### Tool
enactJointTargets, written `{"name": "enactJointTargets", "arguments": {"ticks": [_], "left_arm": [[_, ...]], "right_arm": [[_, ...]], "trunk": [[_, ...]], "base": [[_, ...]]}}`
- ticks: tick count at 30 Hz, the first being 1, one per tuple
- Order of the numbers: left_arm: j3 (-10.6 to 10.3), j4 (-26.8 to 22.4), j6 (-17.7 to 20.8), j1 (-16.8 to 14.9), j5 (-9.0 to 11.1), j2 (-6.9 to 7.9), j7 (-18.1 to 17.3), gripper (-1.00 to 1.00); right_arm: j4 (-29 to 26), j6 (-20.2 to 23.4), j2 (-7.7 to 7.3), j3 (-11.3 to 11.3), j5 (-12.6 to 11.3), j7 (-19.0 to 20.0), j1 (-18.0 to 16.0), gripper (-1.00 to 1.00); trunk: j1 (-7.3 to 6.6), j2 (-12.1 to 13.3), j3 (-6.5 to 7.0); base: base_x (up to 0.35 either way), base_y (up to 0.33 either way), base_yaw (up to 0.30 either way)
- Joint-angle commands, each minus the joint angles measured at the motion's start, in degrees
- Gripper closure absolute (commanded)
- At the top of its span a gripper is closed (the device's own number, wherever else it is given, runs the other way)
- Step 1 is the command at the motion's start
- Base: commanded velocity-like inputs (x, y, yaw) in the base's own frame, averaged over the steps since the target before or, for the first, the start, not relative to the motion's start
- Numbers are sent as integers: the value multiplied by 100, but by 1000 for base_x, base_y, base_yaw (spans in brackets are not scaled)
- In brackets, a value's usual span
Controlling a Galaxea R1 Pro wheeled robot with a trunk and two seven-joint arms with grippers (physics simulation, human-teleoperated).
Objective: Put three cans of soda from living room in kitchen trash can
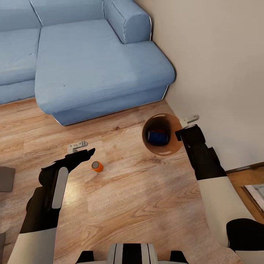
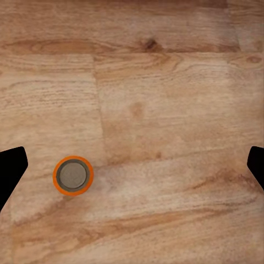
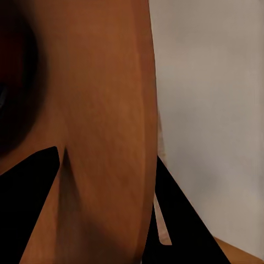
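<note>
An orange can of soda (image 1: 97,166) stands upright on the wood floor, its silver top toward me, and appears as an orange ring (image 2: 73,175) in the left wrist view. My left gripper (image 1: 82,149) hovers just left of it and a little beyond it, open (image 2: 132,168) and holding nothing. The tash can (image 1: 146,126) is near the beige wall, and a dark blue can of soda (image 1: 157,136) lies inside on its bottom. My right gripper (image 1: 183,126) is shut on its rim on the wall side. In the right wrist view the fingers straddle the copper-brown wall (image 3: 104,137).
The light blue corner sofa (image 1: 91,62) fills the far side, its chaise end close to the bin. The beige wall (image 1: 220,73) runs along the right. A grey object (image 1: 5,179) lies at the left edge, and a framed flat item (image 1: 256,194) at the right edge.
</note>
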Motion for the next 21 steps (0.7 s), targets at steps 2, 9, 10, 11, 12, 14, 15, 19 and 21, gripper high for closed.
{"name": "enactJointTargets", "arguments": {"ticks": [2, 9, 10, 11, 12, 14, 15, 19, 21], "left_arm": [[1, 3, 0, 0, 0, -1, 0, -100], [-7, 6, 7, 0, 0, 1, -1, -100], [-9, 6, 7, 0, 0, 1, -1, -100], [-12, 6, 4, 0, 0, 0, -1, -100], [-13, 6, 3, 0, 0, 0, -1, -100], [-14, 6, 2, 0, 0, 0, -1, -100], [-12, 8, 1, 0, 0, 0, -1, -100], [-2, 7, 0, 0, 3, 7, -1, -100], [0, 7, -2, 0, 1, 8, -7, -100]], "right_arm": [[-2, 0, 0, 2, 7, -2, 6, 100], [-2, 0, 0, 2, 9, -2, 22, 100], [-2, 0, 0, 2, 9, -2, 22, 100], [-2, 0, 0, 2, 10, -2, 22, 100], [-2, 0, 0, 2, 10, -2, 21, 100], [-2, 0, 0, 2, 10, -2, 19, 100], [-2, 0, -1, 4, 10, -2, 17, 100], [-7, 0, 9, 3, 23, -2, 6, 100], [-10, 0, 18, 11, 32, -1, -46, 100]], "trunk": [[-1, 0, 1], [153, -281, -125], [175, -321, -143], [197, -361, -161], [219, -401, -179], [263, -481, -215], [285, -522, -233], [373, -682, -304], [417, -762, -340]], "base": [[0, 0, 0], [0, 0, 0], [0, 0, 0], [0, 0, 0], [0, 0, 0], [0, 0, 0], [0, 0, 0], [0, 0, 0], [0, 0, 0]]}}
